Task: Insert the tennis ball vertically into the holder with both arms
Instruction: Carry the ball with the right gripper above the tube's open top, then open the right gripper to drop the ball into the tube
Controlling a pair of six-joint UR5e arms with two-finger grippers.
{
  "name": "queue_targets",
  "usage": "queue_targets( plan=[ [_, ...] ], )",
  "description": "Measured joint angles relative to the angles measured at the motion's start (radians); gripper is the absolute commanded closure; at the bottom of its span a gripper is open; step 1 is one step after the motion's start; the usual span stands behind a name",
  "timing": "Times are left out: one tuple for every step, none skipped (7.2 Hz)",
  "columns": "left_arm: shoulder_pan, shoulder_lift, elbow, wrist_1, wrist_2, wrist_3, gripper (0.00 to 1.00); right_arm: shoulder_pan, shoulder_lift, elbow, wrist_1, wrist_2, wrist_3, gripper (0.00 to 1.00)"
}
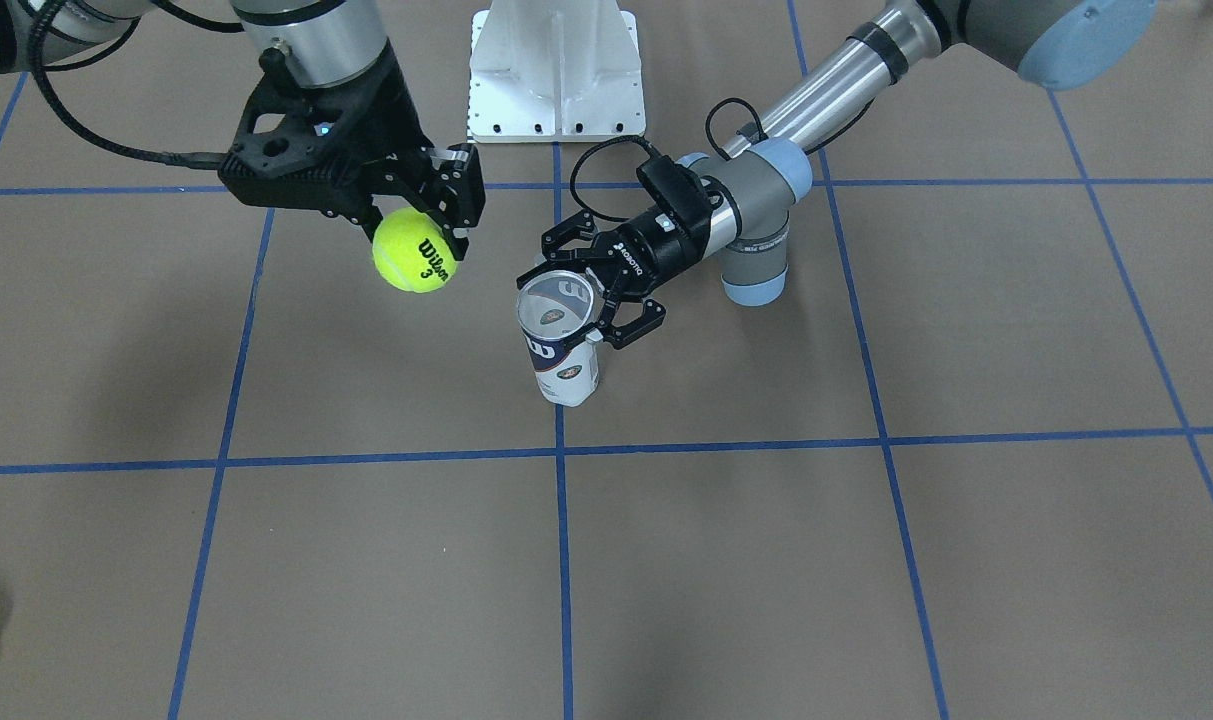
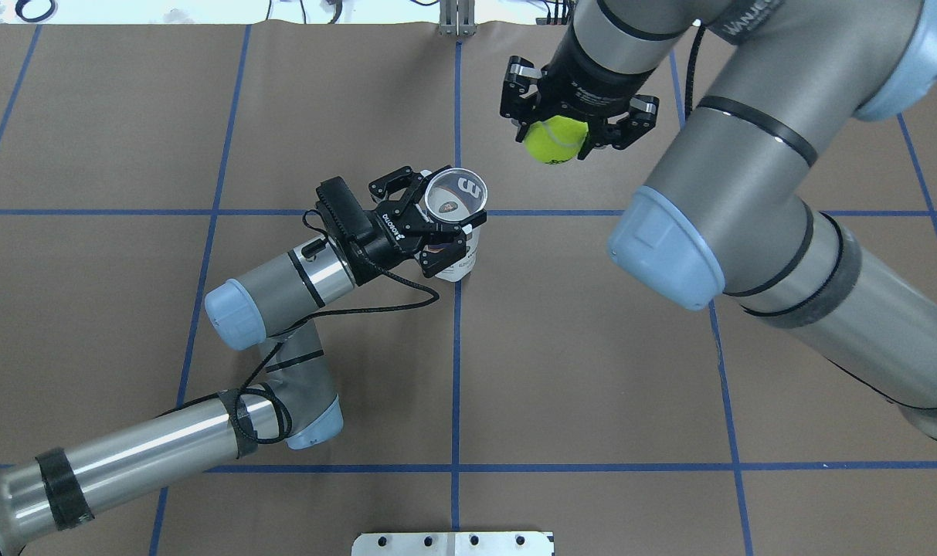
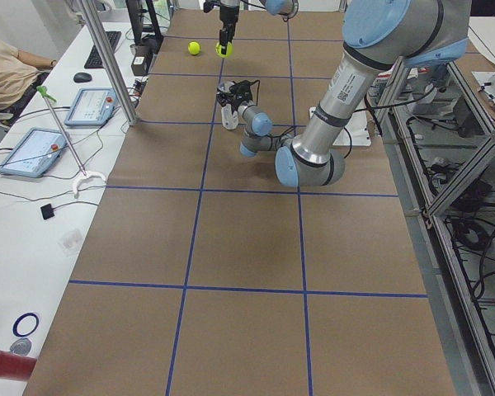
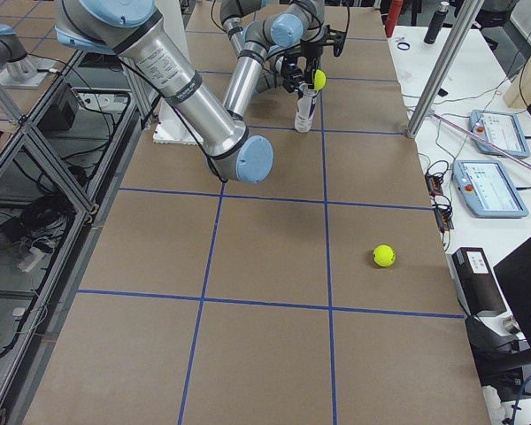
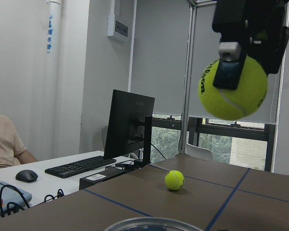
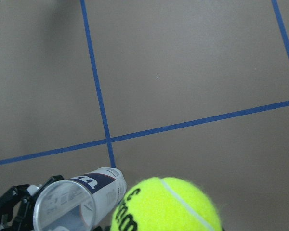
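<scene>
Holder [image 1: 566, 366] upright — long axis vertical, silvery mouth upward

Jaws of the right arm [image 1: 306, 40] clasped the tennis ball [image 1: 414, 252]; those of the left arm [image 1: 826, 85] gripped the upright holder [image 1: 566, 370].

Grey-and-silver tubular left arm [image 2: 128, 455] and right arm [image 2: 746, 185], light-blue joint caps [image 2: 232, 313], black cable [image 2: 391, 305] looped behind black left gripper [image 2: 445, 220], white lettering [image 2: 392, 224] printed thereon.

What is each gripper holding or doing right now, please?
Left gripper: closed on the upright holder.
Right gripper: closed on the tennis ball, held in the air.
</scene>
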Motion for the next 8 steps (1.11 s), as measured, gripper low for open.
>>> queue_targets(
  plan=[
    [0.000,0.000,0.000,0.000,0.000,0.000,0.22,-0.018,0.067,-0.073,-0.001,-0.018,0.018,0.67],
    [0.001,0.001,0.000,0.000,0.000,0.000,0.22,-0.041,0.127,-0.143,-0.001,-0.043,0.034,0.57],
    [0.001,0.001,0.000,0.000,0.000,0.000,0.22,-0.063,0.165,-0.189,-0.001,-0.066,0.047,0.49],
    [0.001,0.001,0.000,0.000,0.000,0.000,0.22,-0.081,0.181,-0.208,-0.001,-0.080,0.054,0.34],
    [0.001,0.001,0.000,0.000,0.000,0.000,0.22,-0.097,0.184,-0.214,-0.001,-0.093,0.056,0.06],
    [0.001,0.001,0.000,0.000,0.000,0.000,0.22,-0.108,0.182,-0.216,-0.001,-0.108,0.057,0.02],
    [0.001,0.001,0.000,0.000,0.001,0.000,0.22,-0.115,0.179,-0.215,-0.001,-0.118,0.058,0.01],
    [0.001,0.001,0.000,-0.001,0.001,0.000,0.22,-0.119,0.177,-0.213,-0.002,-0.122,0.058,0.01]
  ],
)
